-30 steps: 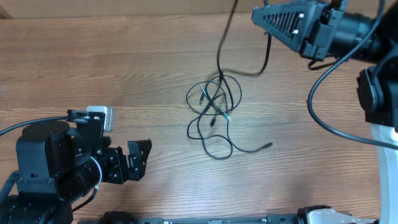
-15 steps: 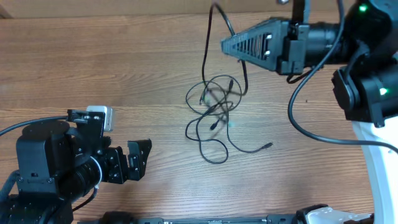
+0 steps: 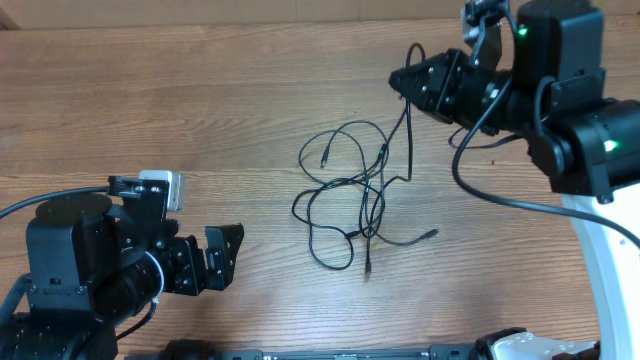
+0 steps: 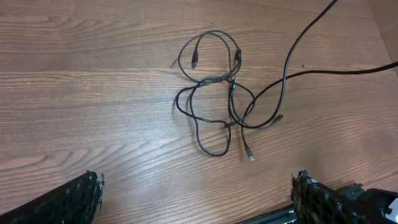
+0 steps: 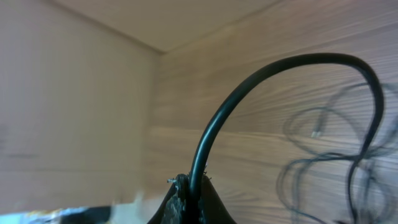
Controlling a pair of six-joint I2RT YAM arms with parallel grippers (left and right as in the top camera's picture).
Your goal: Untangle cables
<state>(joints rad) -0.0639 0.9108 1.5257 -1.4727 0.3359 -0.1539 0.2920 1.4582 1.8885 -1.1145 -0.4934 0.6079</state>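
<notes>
**Cables [image 3: 345, 195] tangled mid-surface, one strand pinched in the right claw [image 3: 400, 80]**

A loose knot of thin black wires is seen lying on the wooden surface [image 3: 150, 100], about midway between the two arms. Several loops are overlapped and crossed near the middle of the knot. Three small plug ends are made out. One [image 3: 325, 158] is found inside the upper left loop, one [image 3: 432, 234] at the end of a tail thrown out to the right, and one [image 3: 367, 268] at the near edge. A single strand [image 3: 408, 130] is held clear of the wood at the knot's right side and is led up to the right claw, which is poised above the far right part of the surface. In the right wrist view the fingertips [image 5: 186, 193] are pressed tight together on that strand, which is arched away from them toward the blurred loops below. The left claw [image 3: 215, 260] is held high at the near left, well apart from the knot. Its fingers [image 4: 74, 199] are spread wide.
</notes>
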